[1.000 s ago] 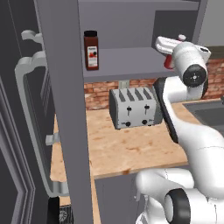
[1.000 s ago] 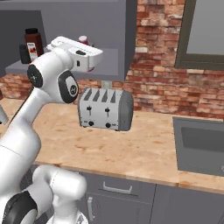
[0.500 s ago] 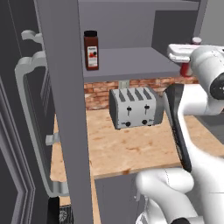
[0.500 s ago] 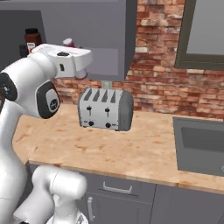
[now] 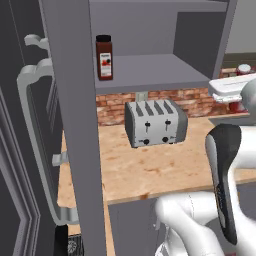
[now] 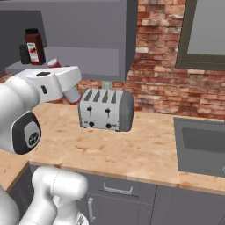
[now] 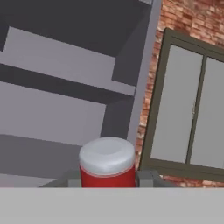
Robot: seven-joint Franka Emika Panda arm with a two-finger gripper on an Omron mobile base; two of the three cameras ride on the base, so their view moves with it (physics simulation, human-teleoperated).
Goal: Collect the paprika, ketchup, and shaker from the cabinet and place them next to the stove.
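In the hand view, the gripper (image 7: 107, 178) sits at the bottom centre, closed on the ketchup (image 7: 107, 162), whose pale cap and red body rise between the two finger tips. In the right base view the ketchup (image 6: 70, 92) shows at centre left, partly behind the white hand, just left of the silver toaster (image 6: 106, 109). The paprika (image 6: 34, 46) stands upright on the cabinet (image 6: 92, 39) shelf in the upper left, with the shaker (image 6: 24, 54) just beside it on its left. In the left base view the paprika (image 5: 104, 57) stands at upper centre on the cabinet (image 5: 150, 70) shelf, above the toaster (image 5: 155, 122), which rests on the table (image 5: 150, 170).
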